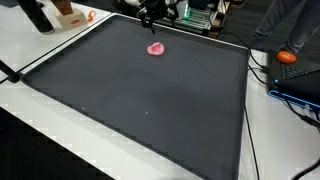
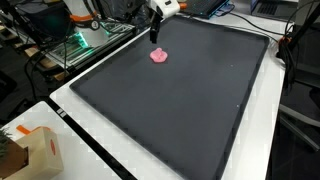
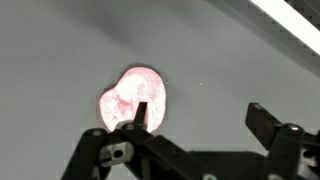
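Wrist view gives me one pink lump (image 3: 130, 90) lying on the dark mat (image 3: 60, 50), my gripper (image 3: 197, 112) hanging just above it, jaws spread wide, gripping nothing; the white table edge sits well apart.

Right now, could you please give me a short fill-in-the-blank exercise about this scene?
The small lump on the dark mat is ____ in colour. The jaws above it stand ____. They hold ____. In an exterior view, the round thing off the mat is ____.
Missing words: pink; open; nothing; orange.
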Robot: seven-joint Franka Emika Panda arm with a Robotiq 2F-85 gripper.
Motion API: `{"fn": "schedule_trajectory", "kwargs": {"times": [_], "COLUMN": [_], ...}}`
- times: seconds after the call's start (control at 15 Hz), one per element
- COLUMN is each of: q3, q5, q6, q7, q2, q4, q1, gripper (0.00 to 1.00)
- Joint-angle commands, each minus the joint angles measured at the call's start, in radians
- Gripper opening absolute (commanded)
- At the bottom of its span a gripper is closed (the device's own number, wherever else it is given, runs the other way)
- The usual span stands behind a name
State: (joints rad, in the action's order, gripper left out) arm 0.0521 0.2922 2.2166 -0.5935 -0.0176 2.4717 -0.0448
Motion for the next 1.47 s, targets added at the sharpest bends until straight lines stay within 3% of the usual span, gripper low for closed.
{"fn": "schedule_trajectory", "kwargs": {"times": [0.0,0.27,0.67,0.73,0.87,1.0,1.4], "q3": [0.007,0.013,0.014,0.013,0.014,0.014,0.028], "q5": [-0.007,-0.04,-0.202,-0.23,-0.271,-0.3,-0.302], "q6": [0.154,0.367,0.507,0.506,0.489,0.476,0.465], "q7": [-0.027,0.011,0.114,0.135,0.169,0.199,0.219], "q2": [-0.01,-0.052,-0.134,-0.145,-0.158,-0.166,-0.171], "q4": [0.062,0.097,0.099,0.094,0.088,0.083,0.078], "q1": [-0.004,-0.004,-0.002,-0.001,0.002,0.003,0.006], "gripper": [1.0,1.0,1.0,0.95,0.71,0.64,0.16]}}
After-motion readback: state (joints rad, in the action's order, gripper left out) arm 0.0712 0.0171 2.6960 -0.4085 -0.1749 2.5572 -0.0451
